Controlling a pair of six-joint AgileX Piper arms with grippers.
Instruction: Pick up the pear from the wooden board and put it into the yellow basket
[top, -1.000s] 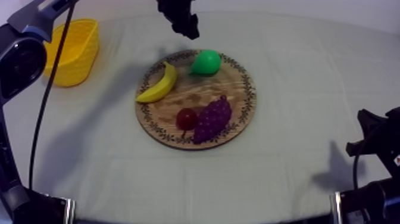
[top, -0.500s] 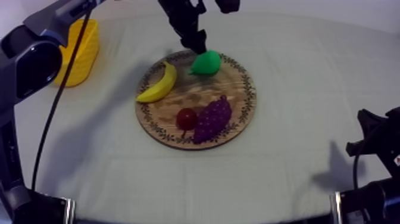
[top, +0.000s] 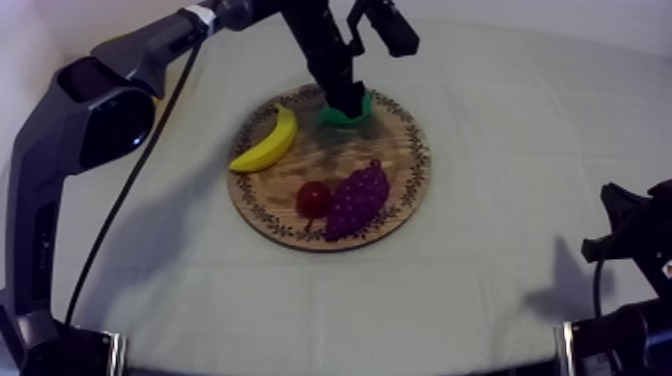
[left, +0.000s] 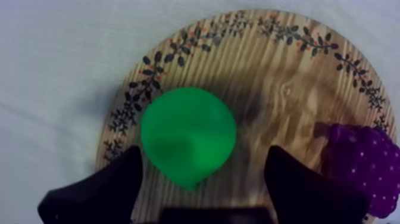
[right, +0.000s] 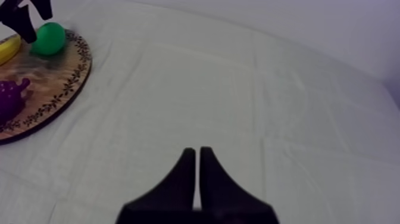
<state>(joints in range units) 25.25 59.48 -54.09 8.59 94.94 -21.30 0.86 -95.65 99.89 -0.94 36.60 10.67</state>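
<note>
Lowered since a second ago, the left gripper (left: 202, 155) is now set at the pear (left: 187, 134), its fingers held apart on either side of it, not closed. The pear is left lying on the wooden board (left: 286, 77), near the banana (top: 265, 143). The right gripper (right: 196, 156) is held together over the cloth (right: 268, 89).

- Wooden board (left: 297, 89): bare wood, plain grain, matt, dark leaf print round its rim.
- Pear (left: 187, 134) on the board: smooth green, plastic-looking, faint sheen.
- Banana (top: 268, 142): smooth yellow, matt.
- Bunch of grapes (top: 355, 200): purple, knobbly surface.
- Small red fruit (top: 313, 198): smooth, slight gloss.
- Bench cloth (right: 238, 89) around the board: grey-white fabric, matt, creased.
- Left end effector (left: 202, 170) over the board: fingers (left: 101, 193) matt black.
</note>
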